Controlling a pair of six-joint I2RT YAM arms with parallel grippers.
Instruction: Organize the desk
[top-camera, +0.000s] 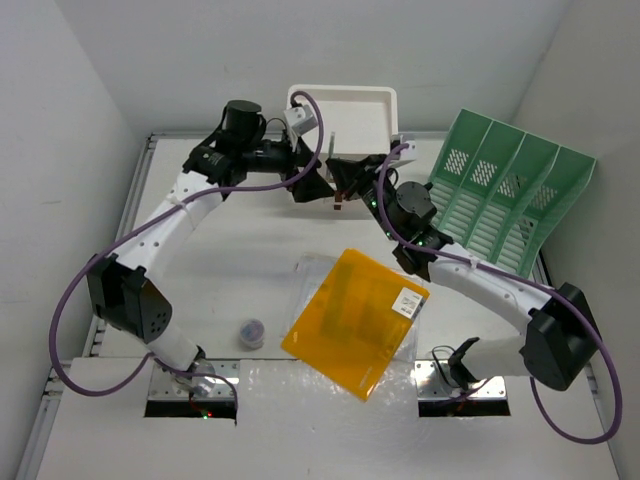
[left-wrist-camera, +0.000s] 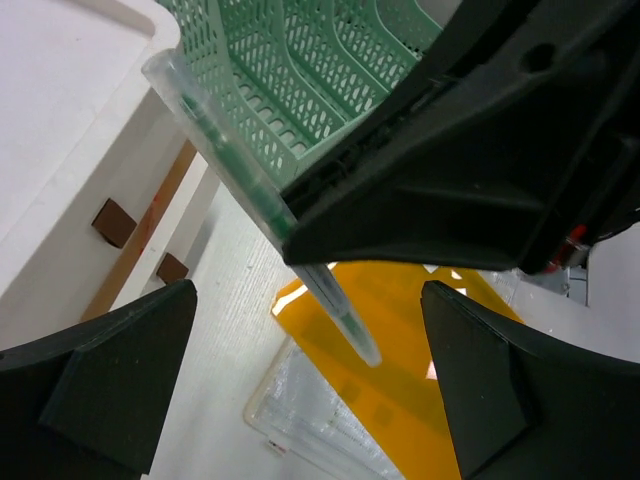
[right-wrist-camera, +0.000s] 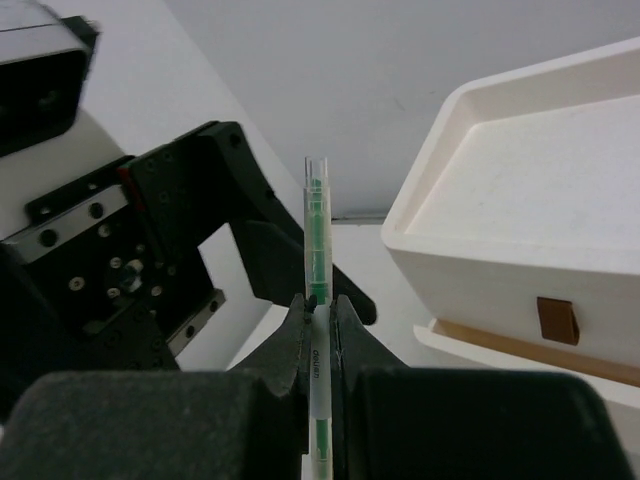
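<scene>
Right hand (right-wrist-camera: 318, 312) pinches green pen (right-wrist-camera: 316, 225) — left hand (left-wrist-camera: 308, 345) spread wide

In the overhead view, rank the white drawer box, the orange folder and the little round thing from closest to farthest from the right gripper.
From the right gripper:
1. White drawer box, just behind it.
2. Orange folder, toward the arm bases.
3. Small round object, near left.
</scene>
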